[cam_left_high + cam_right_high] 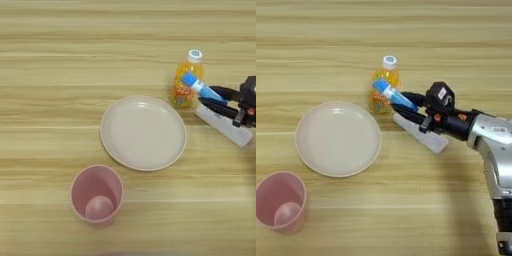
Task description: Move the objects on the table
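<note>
Light-yellow wooden surface with horizontal grain stripes carries everything.

Round beige plate sits flat near centre, nothing in it. Pink plastic cup stands upright, near the plate on the robot's left and closer to the robot, apart from it. Cup is open-topped; only its own pink bottom shows inside.

Small orange-juice bottle with a white cap stands upright just beyond the plate's far right edge. Cap on, orange liquid fills most of the body.

Right arm enters from the right: silver forearm, black hand pointing left toward the bottle. Its two black fingers are slightly parted and pinch the blue tube with a white label between them. Tube is lifted off the surface, tilted, its blue end pointing up-left and overlapping the front of the bottle in both views; can't tell whether tube and bottle actually touch.

Pale grey-white elongated shape lies on the surface directly under the fingers, slanting from beside the bottle base down to the right. It is an object, not a shadow.
</note>
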Robot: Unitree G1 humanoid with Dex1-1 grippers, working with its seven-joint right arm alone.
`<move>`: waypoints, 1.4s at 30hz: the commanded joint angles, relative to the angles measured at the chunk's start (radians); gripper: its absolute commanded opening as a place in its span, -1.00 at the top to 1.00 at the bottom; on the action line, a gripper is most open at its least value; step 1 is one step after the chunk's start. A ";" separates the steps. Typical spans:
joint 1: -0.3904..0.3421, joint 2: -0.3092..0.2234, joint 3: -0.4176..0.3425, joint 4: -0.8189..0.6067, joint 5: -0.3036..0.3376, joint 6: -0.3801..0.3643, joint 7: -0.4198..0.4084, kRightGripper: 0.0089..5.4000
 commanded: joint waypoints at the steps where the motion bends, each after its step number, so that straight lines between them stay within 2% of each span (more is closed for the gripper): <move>1: -0.042 -0.056 -0.019 0.014 -0.015 -0.059 -0.009 0.48; 10: -0.041 -0.063 0.013 0.110 -0.072 -0.097 0.007 0.48; 17: -0.038 -0.061 0.040 0.135 -0.112 -0.096 0.004 0.48; 30: -0.024 -0.057 0.086 0.156 -0.160 -0.088 0.000 0.48; 42: -0.042 -0.054 0.094 0.203 -0.189 -0.090 -0.029 0.48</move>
